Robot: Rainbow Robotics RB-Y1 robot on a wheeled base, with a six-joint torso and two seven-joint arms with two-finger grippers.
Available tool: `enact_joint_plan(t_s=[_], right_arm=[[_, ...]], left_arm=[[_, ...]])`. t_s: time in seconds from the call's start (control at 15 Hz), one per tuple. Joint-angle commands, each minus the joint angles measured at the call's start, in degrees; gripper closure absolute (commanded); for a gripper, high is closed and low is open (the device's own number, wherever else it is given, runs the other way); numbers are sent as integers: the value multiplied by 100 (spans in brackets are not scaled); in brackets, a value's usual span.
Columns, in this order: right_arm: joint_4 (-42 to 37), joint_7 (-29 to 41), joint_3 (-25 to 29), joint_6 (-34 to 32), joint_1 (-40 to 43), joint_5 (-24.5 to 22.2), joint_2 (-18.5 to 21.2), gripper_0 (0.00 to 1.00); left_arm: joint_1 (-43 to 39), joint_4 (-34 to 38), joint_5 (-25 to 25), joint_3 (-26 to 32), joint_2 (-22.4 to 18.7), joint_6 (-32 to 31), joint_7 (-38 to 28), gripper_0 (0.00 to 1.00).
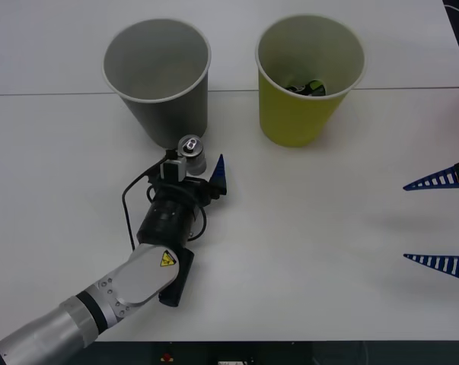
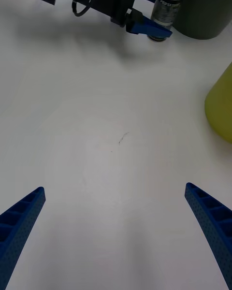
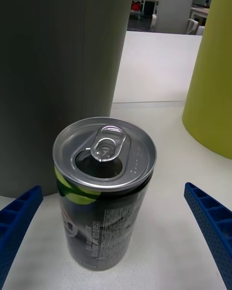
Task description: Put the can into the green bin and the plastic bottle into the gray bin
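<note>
The gray bin [image 1: 157, 76] is standing farthest left at the back of the table [image 1: 313, 251], and it is the landmark here. The can [image 1: 191, 153] is standing upright just in front of the gray bin's base, very close to the wall or touching it; which, I cannot tell. Its long axis is running vertical, with the opened pull-tab top facing up.

The left gripper [image 1: 192, 172] is sitting low on the table on the near side of the can, away from the gray bin, with its fingers spread wide and gripping nothing. In the left wrist view the can [image 3: 104, 193] is lying straight ahead between the two blue fingers [image 3: 209, 222], with clear gaps on both sides. So a short push toward the gray bin and a squeeze across the can's round body looks like what the grasp is needing.

To the right of the gray bin the green bin [image 1: 309, 76] is standing upright, with a dark item [image 1: 307, 89] lying inside it.

Farthest right, well away from the gray bin, the right gripper [image 1: 436, 220] is hanging spread and empty. The left arm is clearly the nearer one.
</note>
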State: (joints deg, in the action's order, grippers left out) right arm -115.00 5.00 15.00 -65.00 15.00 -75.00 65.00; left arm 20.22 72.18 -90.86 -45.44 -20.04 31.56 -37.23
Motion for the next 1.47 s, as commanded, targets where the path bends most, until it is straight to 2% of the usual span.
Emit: enact_joint_plan(t_s=[0.07, 0.33, 0.4, 0.47, 0.53, 0.93, 1.07, 1.27, 1.47], right_arm=[[0, 0, 0, 0, 0, 0, 0, 0], [0, 0, 0, 0, 0, 0, 0, 0], [0, 0, 0, 0, 0, 0, 0, 0], [0, 0, 0, 0, 0, 0, 0, 0], [0, 0, 0, 0, 0, 0, 0, 0], [0, 0, 0, 0, 0, 0, 0, 0], [0, 0, 0, 0, 0, 0, 0, 0], [0, 0, 0, 0, 0, 0, 0, 0], [0, 0, 0, 0, 0, 0, 0, 0]], left_arm=[[140, -151, 7, 9, 26, -71, -30, 0], [228, -292, 7, 9, 96, -71, -48, 0], [228, -292, 7, 9, 96, -71, -48, 9], [228, -301, 7, 0, 96, -80, -48, 41], [228, -292, -2, 9, 96, -71, -21, 100], [219, -292, -64, 9, 61, -80, -30, 100], [210, -239, -178, 17, -71, -326, -74, 100], [-1, 323, -195, 52, -493, -765, -118, 100], [-484, 1220, -160, 290, -897, -1451, -144, 100]])
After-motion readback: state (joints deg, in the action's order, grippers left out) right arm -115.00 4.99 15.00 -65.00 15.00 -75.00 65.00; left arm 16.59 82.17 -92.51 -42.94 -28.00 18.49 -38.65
